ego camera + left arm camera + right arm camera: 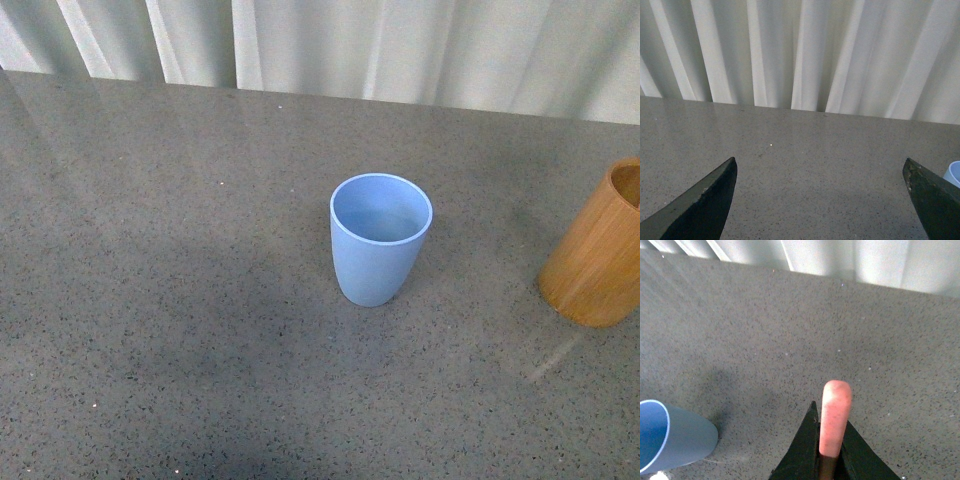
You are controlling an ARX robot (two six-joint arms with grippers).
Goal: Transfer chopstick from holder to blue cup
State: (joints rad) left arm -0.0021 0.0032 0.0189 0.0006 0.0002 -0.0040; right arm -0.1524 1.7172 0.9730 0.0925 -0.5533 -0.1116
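The light blue cup (380,238) stands upright and empty in the middle of the grey table in the front view. The orange-brown bamboo holder (600,250) stands at the right edge of that view, partly cut off. Neither arm shows in the front view. In the right wrist view my right gripper (831,426) is shut on a pinkish-orange chopstick (834,415), its rounded end sticking out past the fingertips above the table. The blue cup (670,440) shows there too, off to one side. In the left wrist view my left gripper (820,170) is open and empty over bare table; a sliver of the blue cup (953,175) shows beside one finger.
The grey speckled tabletop (180,300) spreads wide around the cup. A white pleated curtain (400,50) hangs along the table's far edge.
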